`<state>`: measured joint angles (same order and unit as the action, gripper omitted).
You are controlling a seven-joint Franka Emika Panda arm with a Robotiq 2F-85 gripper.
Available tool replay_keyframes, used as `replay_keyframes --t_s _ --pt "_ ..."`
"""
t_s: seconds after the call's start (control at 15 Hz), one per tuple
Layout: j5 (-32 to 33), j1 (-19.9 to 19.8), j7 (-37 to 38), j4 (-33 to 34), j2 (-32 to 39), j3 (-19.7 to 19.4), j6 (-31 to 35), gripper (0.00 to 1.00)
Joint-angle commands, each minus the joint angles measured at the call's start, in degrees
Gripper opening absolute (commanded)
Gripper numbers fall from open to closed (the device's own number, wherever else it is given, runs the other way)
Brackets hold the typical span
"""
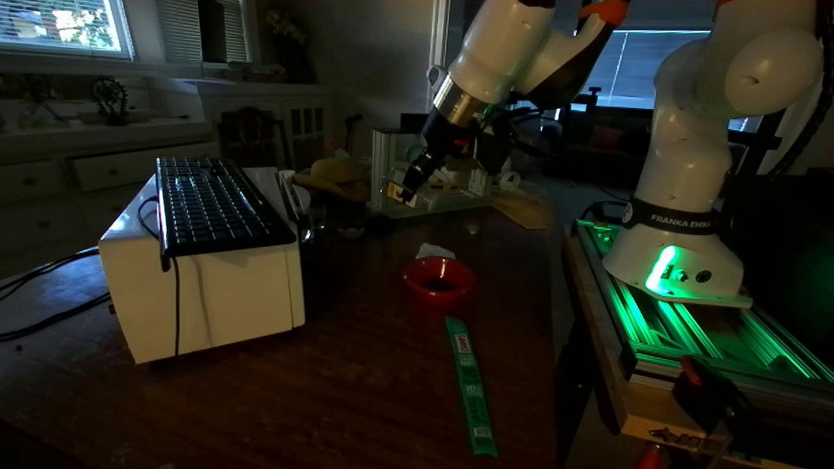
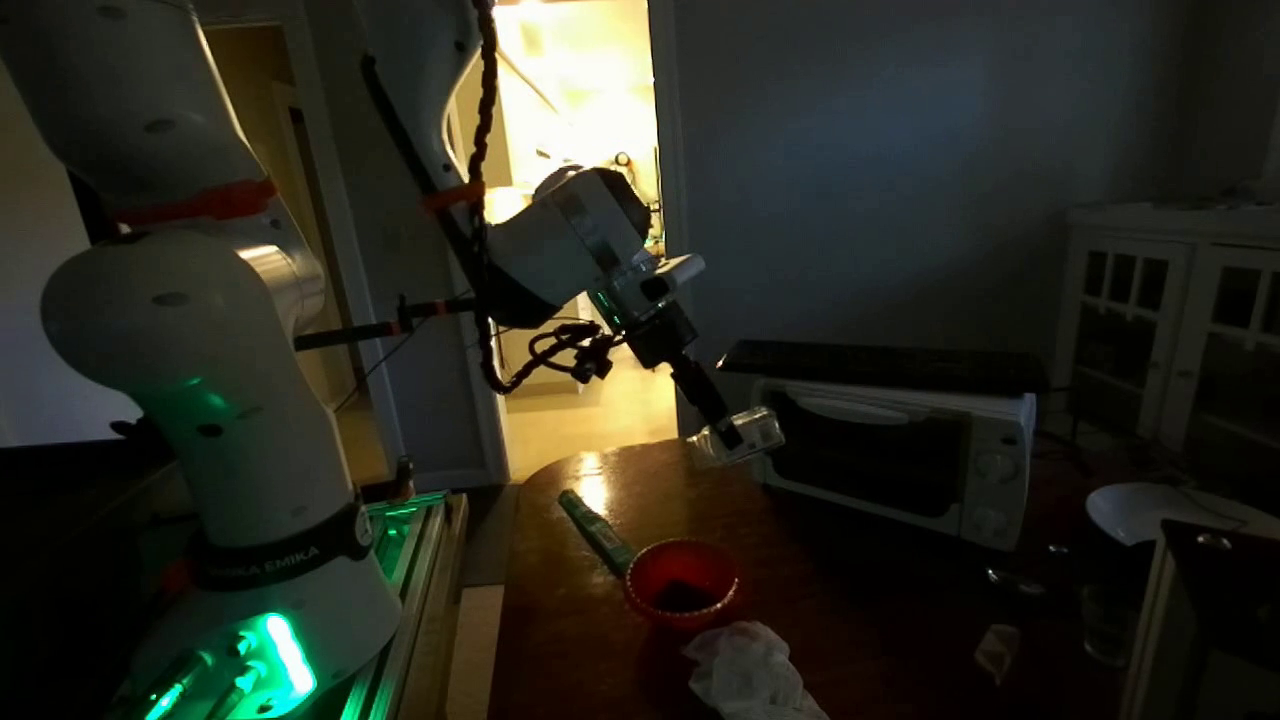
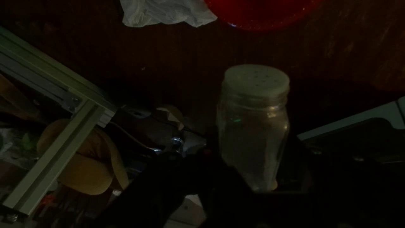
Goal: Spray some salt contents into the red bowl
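Note:
The red bowl (image 1: 435, 301) stands upright on the dark table. It also shows in an exterior view (image 2: 650, 568), with something dark inside, and at the top of the wrist view (image 3: 262, 17). My gripper (image 2: 728, 432) is shut on a clear salt shaker (image 2: 765, 430) and holds it in the air, apart from the bowl. The shaker lies tilted, nearly on its side. In the wrist view the shaker's holed lid (image 3: 257, 79) points toward the bowl. My gripper also shows in an exterior view (image 1: 410, 185). The fingers are very dark in the wrist view, so their contact is partly hidden.
A white toaster oven (image 1: 215, 306) with a black keyboard (image 1: 215, 202) on top stands on the table. A green packet (image 1: 470, 384) lies beside the bowl. A crumpled white plastic bag (image 2: 750, 670) lies on the bowl's other side. A metal frame (image 3: 53, 161) stands near a tan hat (image 3: 85, 171).

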<state>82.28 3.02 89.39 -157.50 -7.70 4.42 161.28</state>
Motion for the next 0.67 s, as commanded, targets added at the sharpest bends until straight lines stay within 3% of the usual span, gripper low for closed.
replay_keyframes --t_s 0.0,0.6 --pt "13.94 0.04 14.54 0.0 0.34 0.78 0.38 0.24" --pt "36.84 -0.11 36.66 -0.24 4.54 0.82 -2.94 0.24"
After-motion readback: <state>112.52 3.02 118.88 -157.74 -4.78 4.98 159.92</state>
